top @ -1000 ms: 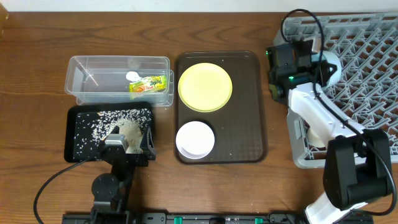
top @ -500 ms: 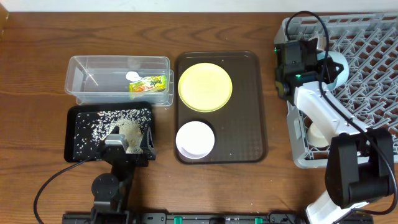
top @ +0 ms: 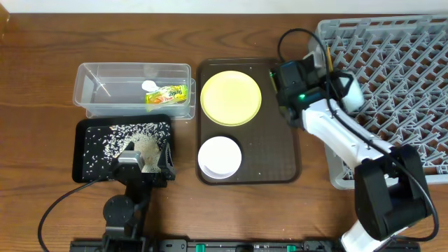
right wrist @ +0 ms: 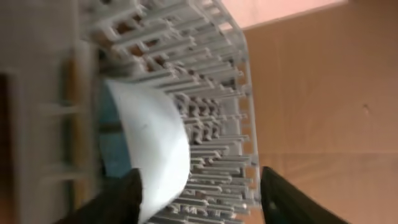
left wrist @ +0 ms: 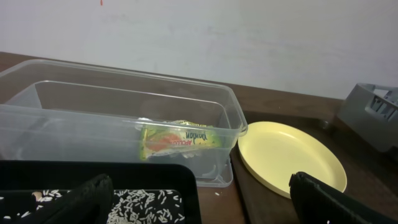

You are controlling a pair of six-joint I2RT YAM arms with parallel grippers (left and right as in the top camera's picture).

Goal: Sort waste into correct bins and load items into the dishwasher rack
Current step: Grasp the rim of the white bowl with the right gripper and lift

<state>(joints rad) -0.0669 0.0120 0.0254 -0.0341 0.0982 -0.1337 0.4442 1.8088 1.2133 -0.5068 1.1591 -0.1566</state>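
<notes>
2 dishes lie on the brown tray: pale-yellow plate by its far edge, white bowl by its near edge. The light-blue bowl sits at the left edge of the dishwasher rack, right fingers apart beside it; left fingers apart too.

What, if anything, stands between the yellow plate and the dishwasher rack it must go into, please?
Nothing lies on the brown tray between the yellow plate and the dishwasher rack; only the right arm hangs over that gap.
</notes>
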